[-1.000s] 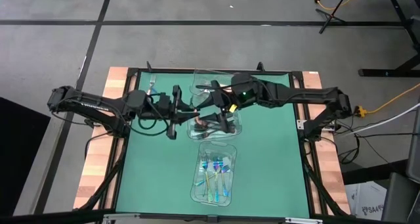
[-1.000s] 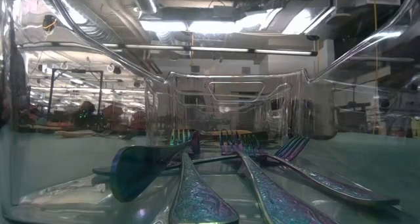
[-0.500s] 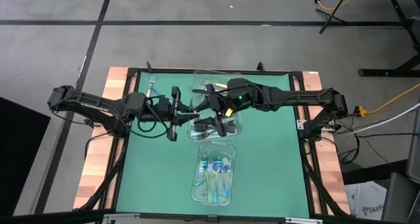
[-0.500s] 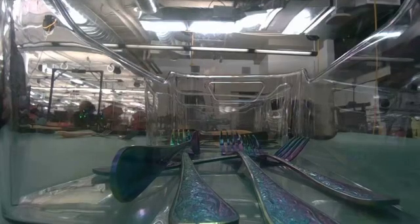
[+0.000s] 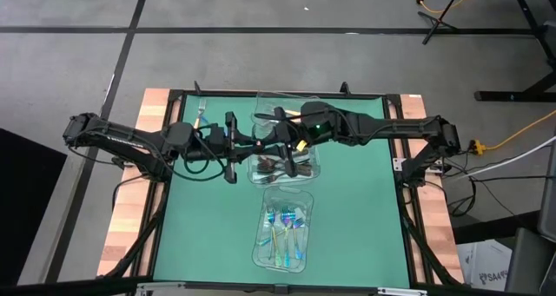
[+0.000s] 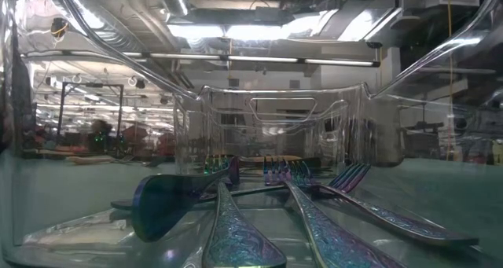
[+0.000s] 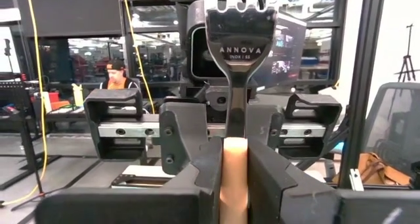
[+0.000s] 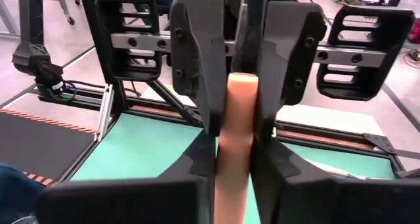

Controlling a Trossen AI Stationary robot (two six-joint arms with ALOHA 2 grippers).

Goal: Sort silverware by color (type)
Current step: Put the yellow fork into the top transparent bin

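the left gripper (image 7: 234, 178) and the right gripper (image 8: 233, 165) meet nose to nose above the far middle of the table (image 5: 356, 209), and both pinch the same orange-handled fork (image 7: 237, 66). in the left wrist view the dark fingers (image 7: 197, 178) press on the peach-orange handle, and the silver head rises past the other arm's jaws, its back stamped with maker's lettering, tines pointing away from the camera. in the right wrist view the orange handle runs up between that arm's own fingers (image 8: 275, 171) and on into the facing jaws, which close on it too. so the fork bridges the two grippers, held by both at the handle, off the table.

from above, the pair hangs over the far clear container (image 5: 276, 105). that one holds a heap of dark grey forks (image 5: 276, 164). a lone fork (image 5: 199, 114) lies at the table's far left edge, beside the left arm.

nearer the front sits a second clear container (image 5: 259, 244) with the iridescent blue-teal forks (image 5: 285, 226) lying lengthwise inside. the low view looks through that container's wall: patterned blue-violet handles run toward the camera, tines pointing away.

the arms stretch in from both sides, and their meeting grippers hide much of the far container.
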